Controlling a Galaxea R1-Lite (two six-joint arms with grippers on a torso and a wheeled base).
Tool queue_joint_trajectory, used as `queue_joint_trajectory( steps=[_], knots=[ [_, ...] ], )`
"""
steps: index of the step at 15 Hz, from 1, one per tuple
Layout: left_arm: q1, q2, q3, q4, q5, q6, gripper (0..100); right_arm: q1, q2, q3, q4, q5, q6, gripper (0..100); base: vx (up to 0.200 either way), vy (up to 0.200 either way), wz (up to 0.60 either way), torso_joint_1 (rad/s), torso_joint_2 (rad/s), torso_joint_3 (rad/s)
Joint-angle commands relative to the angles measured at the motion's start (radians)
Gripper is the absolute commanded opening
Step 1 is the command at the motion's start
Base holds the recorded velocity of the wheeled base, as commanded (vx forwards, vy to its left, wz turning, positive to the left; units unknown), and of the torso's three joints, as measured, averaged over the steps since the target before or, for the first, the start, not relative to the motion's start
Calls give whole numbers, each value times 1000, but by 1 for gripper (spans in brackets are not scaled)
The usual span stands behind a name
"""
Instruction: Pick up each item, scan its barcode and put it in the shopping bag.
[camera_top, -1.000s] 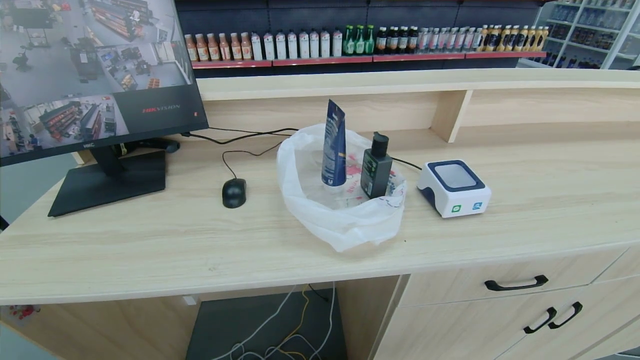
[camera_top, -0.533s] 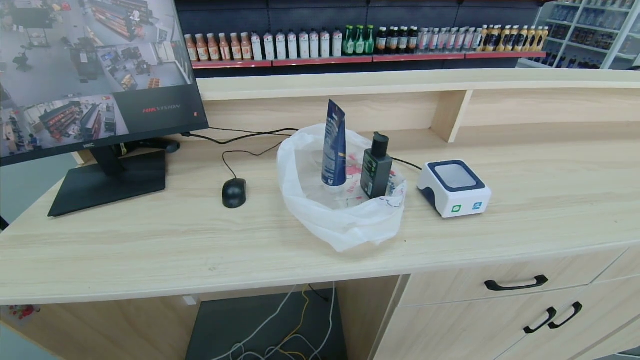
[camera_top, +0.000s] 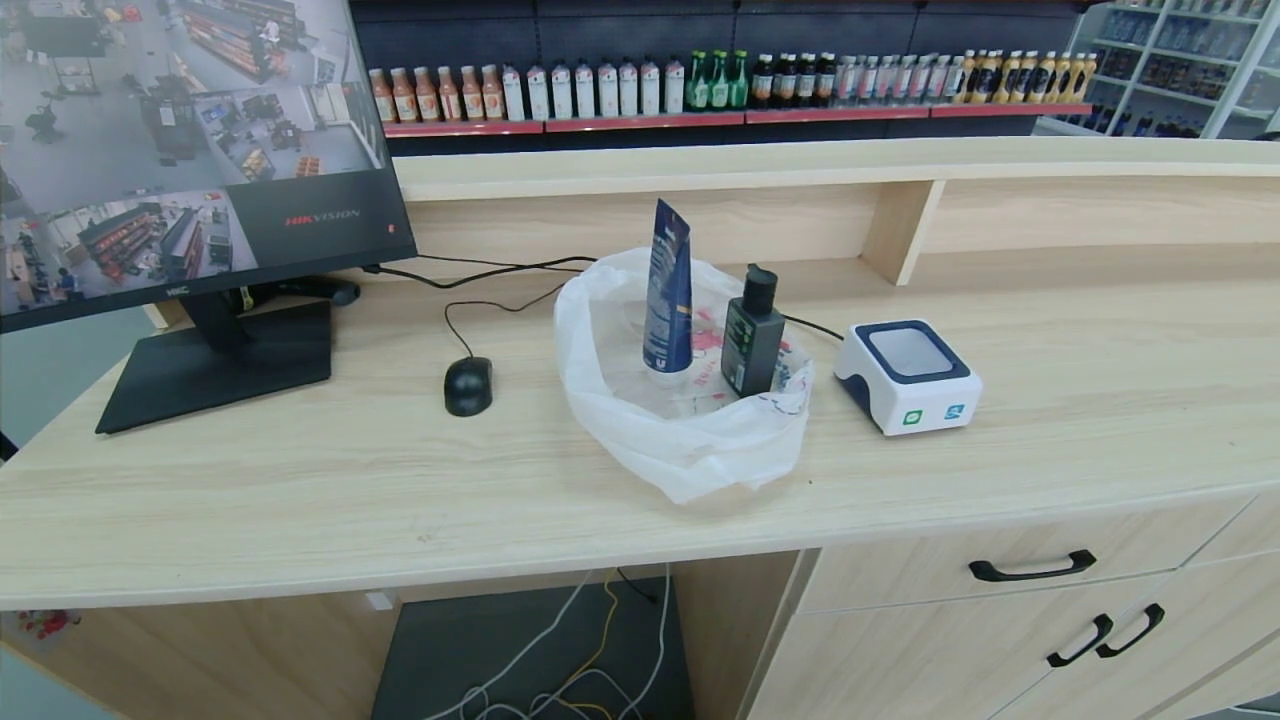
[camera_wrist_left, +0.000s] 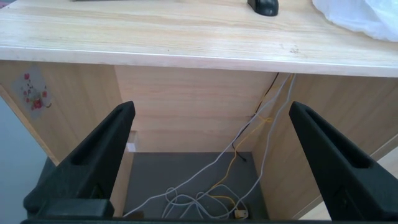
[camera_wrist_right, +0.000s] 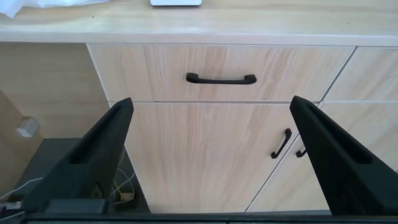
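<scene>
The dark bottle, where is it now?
In the head view the dark bottle stands upright inside the shopping bag, between the blue tube on its left and the scanner on its right.

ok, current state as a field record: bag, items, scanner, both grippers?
bag: shopping bag open on counter, scanner at its right
in bag: blue tube, dark bottle, both upright
scanner: window facing up
left gripper: open, empty, below counter edge
right gripper: open, empty, facing drawers

Tube (camera_top: 668, 300), bottle (camera_top: 752, 340) seemingly inside bag (camera_top: 690, 450); scanner (camera_top: 908, 375) just right.
</scene>
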Motion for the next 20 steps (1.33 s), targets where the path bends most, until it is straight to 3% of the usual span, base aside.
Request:
queue_joint_trajectory(
  steps=[1,9,20],
  knots=[
    [0,0,0,0,1,0,100,-1,0,7,2,-2,31,100,0,0,0,0,0,0],
    [0,0,0,0,1,9,100,-1,0,7,4,-2,30,100,0,0,0,0,0,0],
    [0,0,0,2,1,9,100,-1,0,8,2,-2,30,100,0,-200,0,4,2,1]
  ],
)
